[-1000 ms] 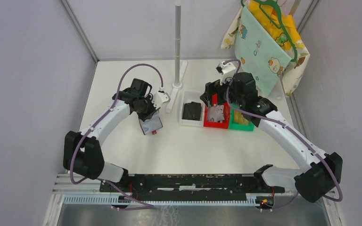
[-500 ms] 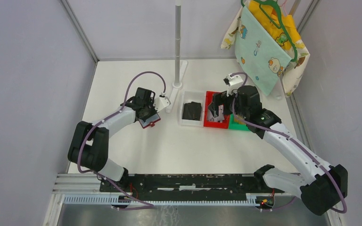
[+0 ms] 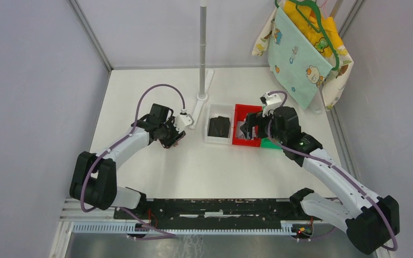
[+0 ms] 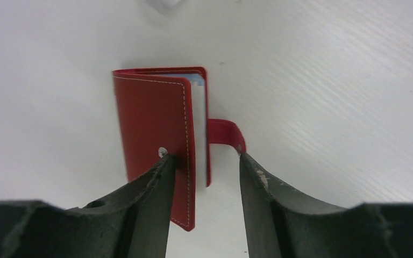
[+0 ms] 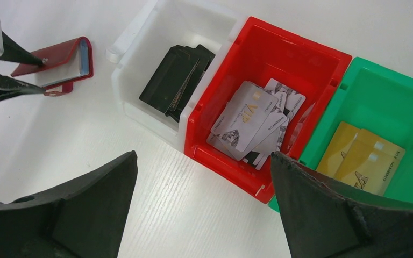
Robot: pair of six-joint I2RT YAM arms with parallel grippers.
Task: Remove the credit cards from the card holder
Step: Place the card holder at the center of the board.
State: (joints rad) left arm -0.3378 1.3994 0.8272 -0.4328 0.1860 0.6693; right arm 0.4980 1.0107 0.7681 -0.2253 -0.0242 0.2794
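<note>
The red card holder (image 4: 156,134) rests on the white table, folded almost shut, with its strap tab (image 4: 226,134) hanging loose. A pale blue card edge (image 4: 197,81) shows between its covers. My left gripper (image 4: 204,157) is open around its near end: one finger touches the cover and the other stands apart by the strap snap. From above, the card holder (image 3: 174,138) lies left of the bins. My right gripper (image 5: 203,155) is wide open and empty over the near edge of the red bin (image 5: 226,156). Several grey credit cards (image 5: 250,121) lie in that bin.
A white bin (image 5: 134,115) holds black cards (image 5: 175,80), and a green bin (image 5: 408,97) holds gold cards (image 5: 363,158). The three bins stand in a row at mid-table. A pole stand (image 3: 202,54) rises behind them, and hanging cloth (image 3: 301,48) fills the back right.
My left arm brought the card holder down to the table and its jaws have parted. The right gripper drew back over the red bin towards the near side, staying open.
</note>
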